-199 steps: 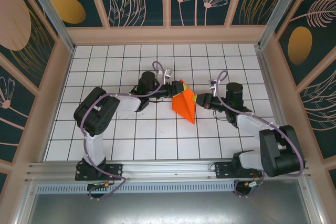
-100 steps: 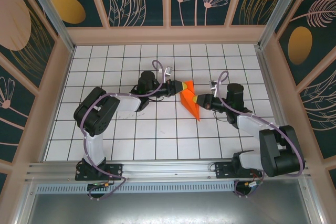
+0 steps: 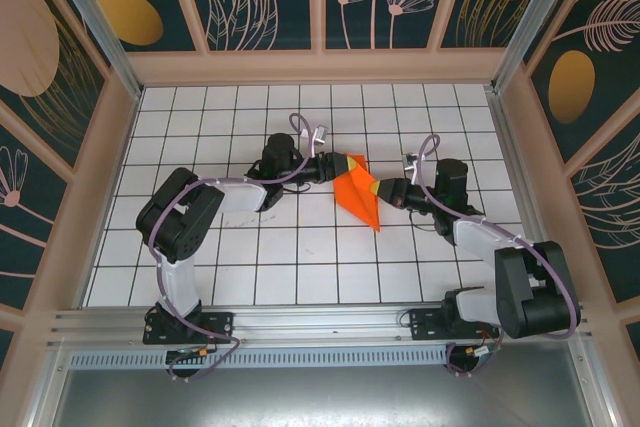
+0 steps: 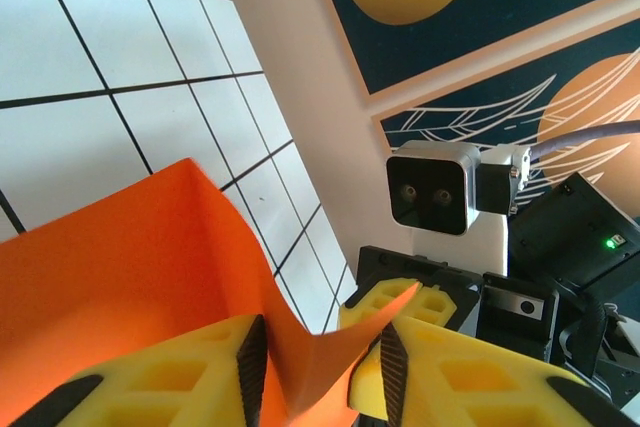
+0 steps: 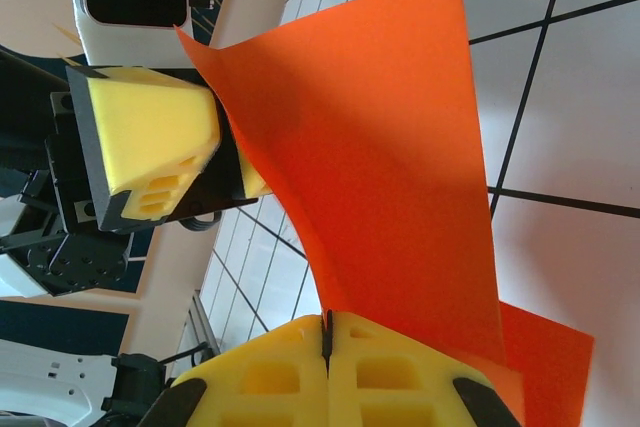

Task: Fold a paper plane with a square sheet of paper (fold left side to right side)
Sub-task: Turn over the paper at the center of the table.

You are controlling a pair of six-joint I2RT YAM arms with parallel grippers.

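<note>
Both sides: one tool at each flank of the sheet.
Right gripper (image 5: 327, 332): nearer, pads pressed together, pinching the square sheet of paper (image 5: 400, 147) just ahead of it.
Sheet axis: slants from the left fingertips past the right ones, toward the bases.
Left gripper (image 4: 320, 367): farther, reaching in level, pads spread around the far corner, so closing there looks next.

Over a white gridded tabletop (image 3: 300, 247), the left claw (image 3: 338, 165) and right claw (image 3: 377, 190) touch a folded orange paper (image 3: 358, 197) from opposite sides.
</note>
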